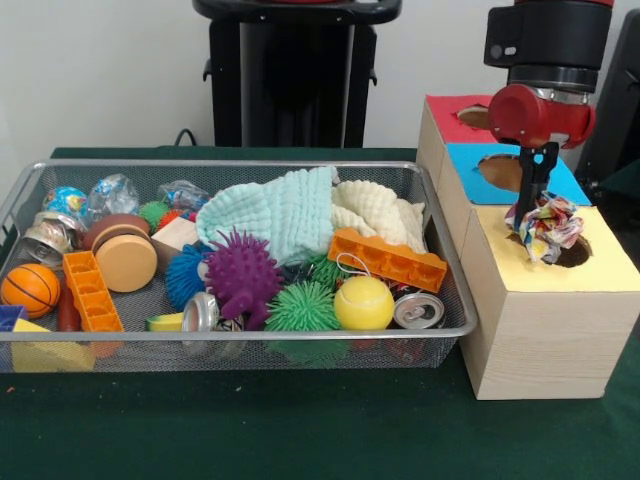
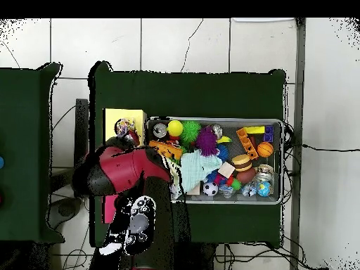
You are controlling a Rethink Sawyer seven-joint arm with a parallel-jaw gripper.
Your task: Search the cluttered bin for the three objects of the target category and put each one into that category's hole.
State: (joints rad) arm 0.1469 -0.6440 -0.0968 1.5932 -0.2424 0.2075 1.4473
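hand (image 1: 538,205): black, hangs at a tilt from red wrist over the yellow-topped box, closed on a colourful fabric piece; tips buried in its top
colourful fabric piece (image 1: 546,226): crumpled white wad w/ red, blue, yellow, green patches; dangles below hand, lower edge at near rim of the hole, partly over the opening; touching box top or not – can't tell
orientation: bunched, no clear long axis; slightly wider than tall in front view, hangs vertical from pinch point
hole (image 1: 572,255): round rough cut-out in yellow top, mostly covered by the wad in front view; dark part shows to its right
overhead view: wad (image 2: 125,129) seen as small multicolour blob on yellow box (image 2: 135,117), arm (image 2: 119,176) reaches to it from below
other boxes: blue-topped box (image 1: 565,185) then red-topped box (image 1: 445,118) in a row behind yellow one, each w/ own hole
bin (image 1: 250,330): wire mesh, on green counter (image 1: 300,420), just beside yellow box; full of clutter
in bin: mint-green towel (image 1: 275,215) and cream towel (image 1: 385,215) at back centre, orange brick (image 1: 387,259) leaning on them, purple spiky ball (image 1: 243,276), yellow tennis ball (image 1: 363,303), can (image 1: 419,310), mini basketball (image 1: 29,289)
other fabric pieces: the two towels in bin
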